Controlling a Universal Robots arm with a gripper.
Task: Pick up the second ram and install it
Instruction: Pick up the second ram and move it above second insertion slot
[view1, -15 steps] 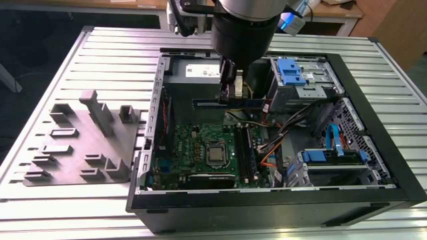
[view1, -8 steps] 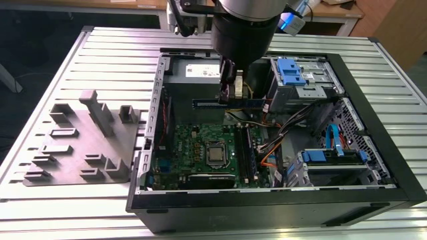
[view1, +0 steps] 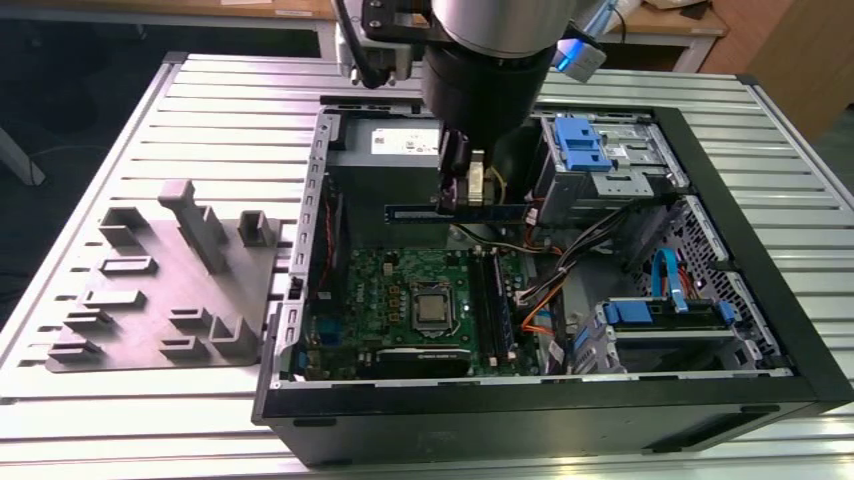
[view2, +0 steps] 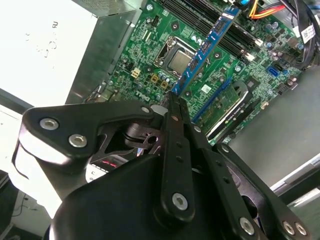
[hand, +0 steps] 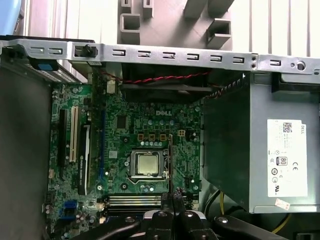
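The memory stick (view1: 416, 211) is long, thin and flat, a dark board with a bluish face, and I see it held level in the air inside the open computer case (view1: 747, 230), above the motherboard (view1: 387, 290) and not seated in anything. In the second wrist view the stick (view2: 207, 45) runs out from the fingertips over the green board (view2: 150, 45), passing beside the processor (view2: 176, 59). In the first wrist view it shows edge-on as a thin dark line (hand: 170, 160) just beside the processor (hand: 145, 164).

The gripper (view1: 470, 200) has its jaws drawn narrow and clamped on the stick near the middle of its length; both wrist views show the fingertips (view2: 172, 100) (hand: 172, 196) pressed against its two flat faces.

The black memory slots (view1: 491, 300) lie below on the board. The power supply (hand: 235, 150) sits at one side of the case. On the exterior view's left, a grey holder rack (view1: 160, 290) rests on the slatted metal table (view1: 227, 90), well apart from the stick.
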